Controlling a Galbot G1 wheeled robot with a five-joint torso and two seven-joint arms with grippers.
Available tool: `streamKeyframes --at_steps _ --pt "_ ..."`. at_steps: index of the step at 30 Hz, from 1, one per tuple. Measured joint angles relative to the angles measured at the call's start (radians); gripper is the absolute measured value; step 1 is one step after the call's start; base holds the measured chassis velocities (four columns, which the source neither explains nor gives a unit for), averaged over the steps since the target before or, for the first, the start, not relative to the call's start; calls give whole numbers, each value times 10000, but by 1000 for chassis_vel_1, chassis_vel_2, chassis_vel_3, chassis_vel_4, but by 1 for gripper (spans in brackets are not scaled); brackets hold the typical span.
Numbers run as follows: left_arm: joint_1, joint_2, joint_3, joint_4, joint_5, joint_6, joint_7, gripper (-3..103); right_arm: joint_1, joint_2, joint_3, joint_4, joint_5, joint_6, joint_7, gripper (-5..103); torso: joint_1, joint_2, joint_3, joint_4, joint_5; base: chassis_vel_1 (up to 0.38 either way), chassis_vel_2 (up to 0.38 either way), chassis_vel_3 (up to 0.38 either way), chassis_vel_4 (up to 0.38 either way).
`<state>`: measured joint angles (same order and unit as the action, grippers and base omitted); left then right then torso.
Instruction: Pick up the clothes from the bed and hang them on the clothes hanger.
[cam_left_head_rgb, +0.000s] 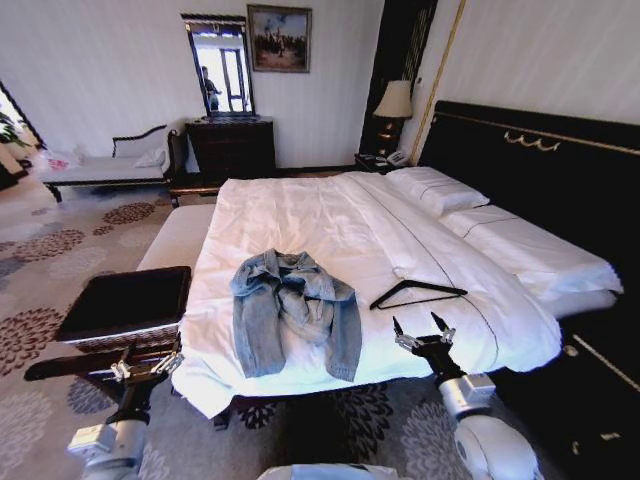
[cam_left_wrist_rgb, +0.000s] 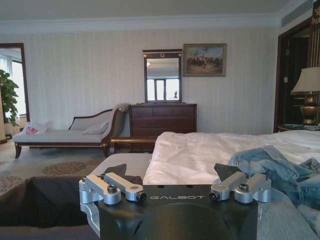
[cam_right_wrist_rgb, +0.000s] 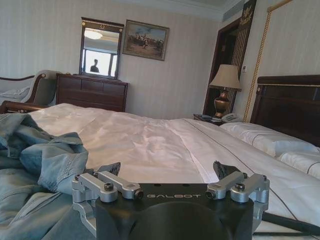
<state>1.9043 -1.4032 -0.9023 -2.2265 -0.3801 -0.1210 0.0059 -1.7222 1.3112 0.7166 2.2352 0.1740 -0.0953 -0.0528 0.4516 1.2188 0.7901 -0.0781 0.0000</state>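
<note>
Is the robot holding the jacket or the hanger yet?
No. Both jaws are open and empty. The left gripper hovers beside the bed; the right gripper hovers near the hanger. The jacket lies untouched.

Was hotel-style bedroom: wide white bed (cam_left_head_rgb: 330, 230), dark headboard (cam_left_head_rgb: 530, 150), bedside lamp (cam_left_head_rgb: 394, 102), dresser (cam_left_head_rgb: 232, 148) with mirror (cam_left_head_rgb: 221, 67), patterned carpet (cam_left_head_rgb: 60, 250).

Head view above bed (cam_left_head_rgb: 300, 215), 2 wrist views low, level
</note>
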Motion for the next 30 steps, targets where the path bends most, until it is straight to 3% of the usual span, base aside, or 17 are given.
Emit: streamKeyframes --at_steps 30 --pt "19 -21 -23 82 -59 -6 -1 99 22 76 -110 -38 19 16 10 100 3 -1 0 1 0 -135 83 137 -81"
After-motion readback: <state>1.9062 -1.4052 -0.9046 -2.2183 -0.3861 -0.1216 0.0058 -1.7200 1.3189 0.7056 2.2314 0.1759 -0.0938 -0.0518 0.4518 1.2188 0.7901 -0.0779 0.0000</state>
